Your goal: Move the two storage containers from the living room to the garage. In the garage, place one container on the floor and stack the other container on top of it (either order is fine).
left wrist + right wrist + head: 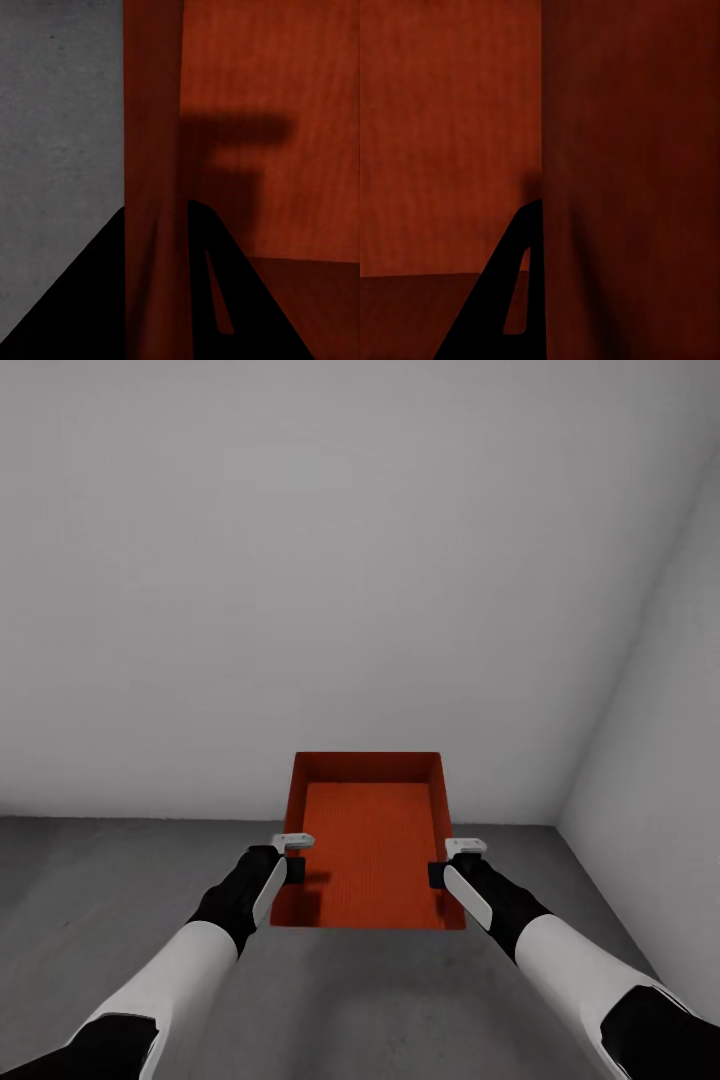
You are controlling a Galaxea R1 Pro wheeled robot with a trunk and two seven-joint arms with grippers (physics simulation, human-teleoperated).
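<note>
Red-orange storage container point(370, 840) held aloft, left end effector point(293, 857) and right end effector point(447, 861) each pinching a side wall

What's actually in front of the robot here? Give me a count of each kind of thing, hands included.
Red-orange boxes: 1, the storage container, held between both hands over the grey floor
Robot hands: 2, the left gripper clamped on one side wall, the right gripper on the opposite wall
White walls: 2, meeting at a corner
Total: 5

L hand point(293, 857), R hand point(452, 862) clamped.
</note>
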